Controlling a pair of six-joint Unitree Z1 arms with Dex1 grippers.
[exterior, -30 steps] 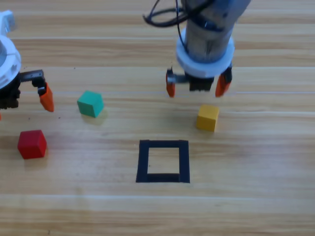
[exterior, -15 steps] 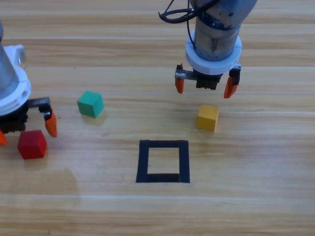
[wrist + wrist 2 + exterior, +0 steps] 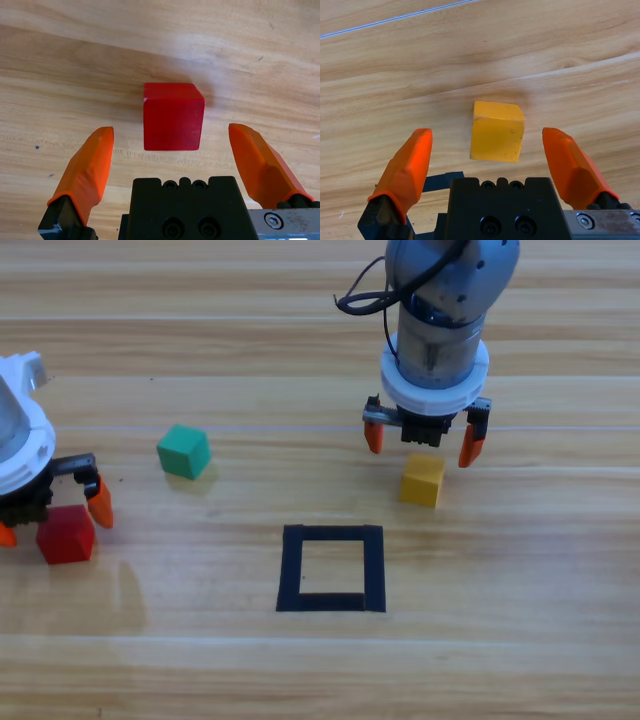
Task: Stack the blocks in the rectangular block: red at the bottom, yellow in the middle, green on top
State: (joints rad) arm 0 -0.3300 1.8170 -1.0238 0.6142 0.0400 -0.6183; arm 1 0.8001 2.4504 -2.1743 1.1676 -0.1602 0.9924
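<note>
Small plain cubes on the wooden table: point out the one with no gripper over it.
The small teal-green cube. It sits alone, while the left gripper straddles the small red cube and the right gripper hovers open above the small yellow cube.

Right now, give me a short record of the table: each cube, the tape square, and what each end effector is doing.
red cube: on the table at far left, between the open jaws of the left end effector, not gripped
yellow cube: on the table, up and right of the tape square, right end effector open just above it
green cube: alone, left of centre, no end effector near
tape square: nothing inside
stack: not started
</note>
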